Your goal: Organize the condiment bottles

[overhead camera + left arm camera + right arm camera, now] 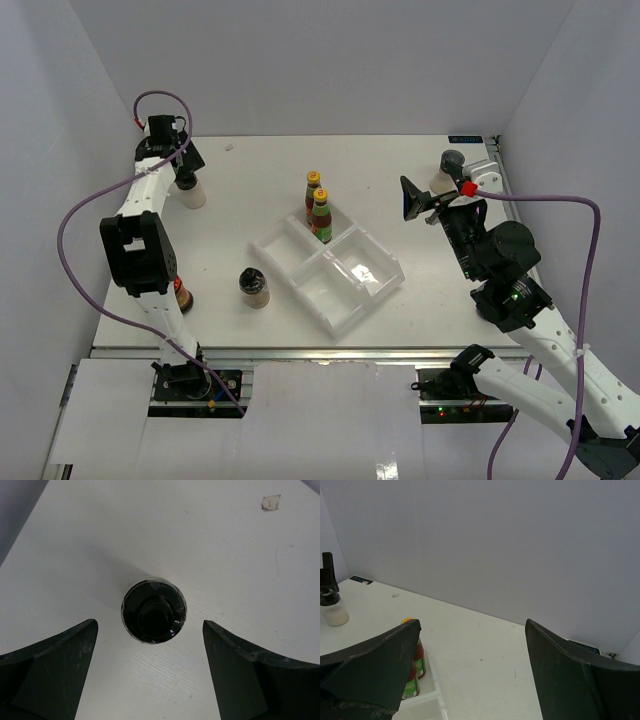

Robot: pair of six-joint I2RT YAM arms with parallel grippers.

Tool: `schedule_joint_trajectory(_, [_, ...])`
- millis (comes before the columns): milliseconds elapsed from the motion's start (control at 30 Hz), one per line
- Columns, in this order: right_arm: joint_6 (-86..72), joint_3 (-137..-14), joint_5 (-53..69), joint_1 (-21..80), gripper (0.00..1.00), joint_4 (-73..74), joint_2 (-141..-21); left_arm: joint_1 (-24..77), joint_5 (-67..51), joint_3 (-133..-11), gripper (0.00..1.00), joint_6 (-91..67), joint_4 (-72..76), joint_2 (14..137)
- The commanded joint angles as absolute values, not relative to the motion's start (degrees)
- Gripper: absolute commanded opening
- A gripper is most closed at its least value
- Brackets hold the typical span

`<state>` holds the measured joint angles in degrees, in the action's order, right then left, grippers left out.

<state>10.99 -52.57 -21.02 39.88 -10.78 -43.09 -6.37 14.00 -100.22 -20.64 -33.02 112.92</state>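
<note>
Two yellow-capped sauce bottles [321, 215] in tray [345, 300]; others I see stand outside. My left gripper [149, 625] spread astride black-capped bottle [154, 611], not clenched. My right gripper [472, 625] spread, empty.

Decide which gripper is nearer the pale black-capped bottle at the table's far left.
Left. The left gripper hangs open directly over the black-capped bottle; the right gripper is across the table, beyond the tray.
</note>
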Motion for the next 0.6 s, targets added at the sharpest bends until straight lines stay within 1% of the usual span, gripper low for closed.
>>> schedule_joint_trajectory(0, [11.9,-51.7,-21.4,39.8,0.92,-14.6,-42.6,-6.7,11.3,-101.1,0.96,-21.0,-32.5,113.3])
schedule_joint_trajectory(333, [12.0,-51.1,-21.6,39.8,0.92,-15.1,-43.1,-7.2,11.8,-100.4,0.95,-21.0,-32.3,117.3])
schedule_joint_trajectory(567, [12.7,-50.9,-22.5,39.8,0.91,-15.6,-43.0,-7.5,10.0,-99.1,0.89,-20.8,-31.2,119.5])
